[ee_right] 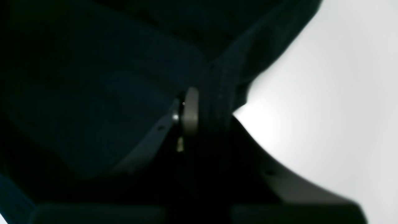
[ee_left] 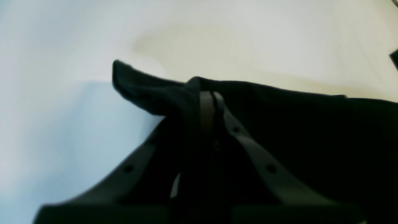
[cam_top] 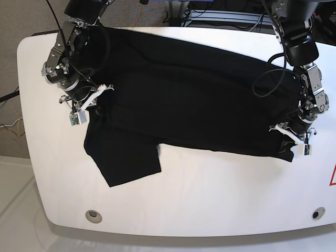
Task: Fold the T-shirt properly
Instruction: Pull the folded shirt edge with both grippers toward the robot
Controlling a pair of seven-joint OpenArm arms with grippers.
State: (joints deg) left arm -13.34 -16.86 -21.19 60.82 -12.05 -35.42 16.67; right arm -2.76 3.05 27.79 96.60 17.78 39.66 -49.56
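Note:
The black T-shirt (cam_top: 189,100) lies spread across the white table, with one sleeve (cam_top: 126,163) sticking out toward the front left. At the shirt's right edge, my left gripper (cam_top: 290,140) is shut on the cloth. In the left wrist view its fingers (ee_left: 206,105) pinch a raised fold of the T-shirt (ee_left: 311,124). On the left side, my right gripper (cam_top: 86,107) is shut on the shirt's edge. The right wrist view shows that right gripper (ee_right: 199,109) clamped on a stitched hem of the T-shirt (ee_right: 108,93). No printed mark shows.
The white table (cam_top: 210,199) has a rounded front edge with two round metal holes (cam_top: 93,214) (cam_top: 315,213). A red mark (cam_top: 332,176) sits at the right edge. Cables and equipment (cam_top: 220,10) crowd the space behind the table.

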